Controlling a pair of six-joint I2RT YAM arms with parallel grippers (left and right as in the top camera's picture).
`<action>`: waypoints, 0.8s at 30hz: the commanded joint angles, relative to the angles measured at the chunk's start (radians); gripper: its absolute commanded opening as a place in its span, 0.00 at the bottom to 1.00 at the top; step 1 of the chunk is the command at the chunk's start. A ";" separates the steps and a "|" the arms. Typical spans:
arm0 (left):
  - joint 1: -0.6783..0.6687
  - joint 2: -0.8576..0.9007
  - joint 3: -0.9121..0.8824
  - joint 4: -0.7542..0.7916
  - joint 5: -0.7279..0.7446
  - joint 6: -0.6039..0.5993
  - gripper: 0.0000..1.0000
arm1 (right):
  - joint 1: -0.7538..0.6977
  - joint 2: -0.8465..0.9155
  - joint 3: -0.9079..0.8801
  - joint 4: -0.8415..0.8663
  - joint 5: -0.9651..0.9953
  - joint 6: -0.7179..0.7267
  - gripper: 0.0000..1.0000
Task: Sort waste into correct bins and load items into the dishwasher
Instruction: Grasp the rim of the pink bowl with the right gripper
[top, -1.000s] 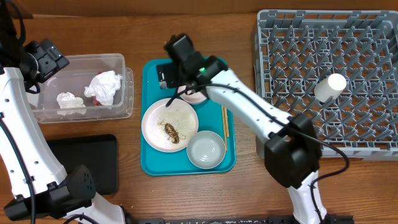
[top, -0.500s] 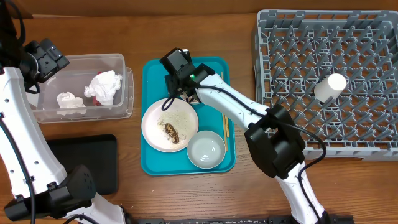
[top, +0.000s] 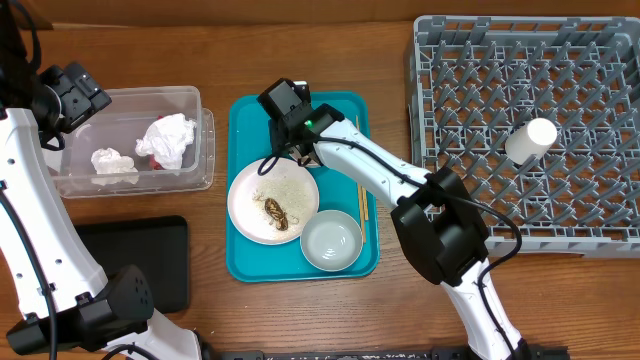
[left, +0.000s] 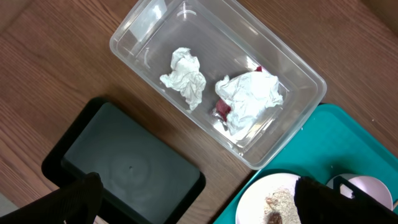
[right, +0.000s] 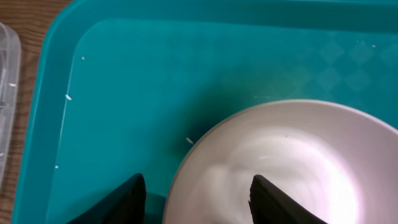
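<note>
Whitish bowl (right: 273, 162) sits at the far end of the teal tray (right: 124, 74), its rim straddled by the partly open fingers of the right gripper (right: 198, 202). Pinching that smooth curved wall could let the rim slip out, or tip the bowl onto the plate (top: 272, 200) mid-tray. The right arm reaches across the tray, wrist pitched down. The left gripper (left: 205, 199), spread wide, hangs beyond the tray's left edge above the clear tub (left: 298, 68).
</note>
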 joint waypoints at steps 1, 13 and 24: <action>-0.001 -0.002 0.000 0.001 -0.013 -0.010 1.00 | 0.008 0.019 0.010 -0.006 0.018 0.012 0.55; -0.001 -0.002 0.000 0.001 -0.013 -0.010 1.00 | 0.010 0.019 0.010 -0.027 0.017 0.038 0.42; -0.001 -0.002 0.000 0.001 -0.013 -0.010 1.00 | 0.041 0.026 0.010 -0.031 0.018 0.037 0.41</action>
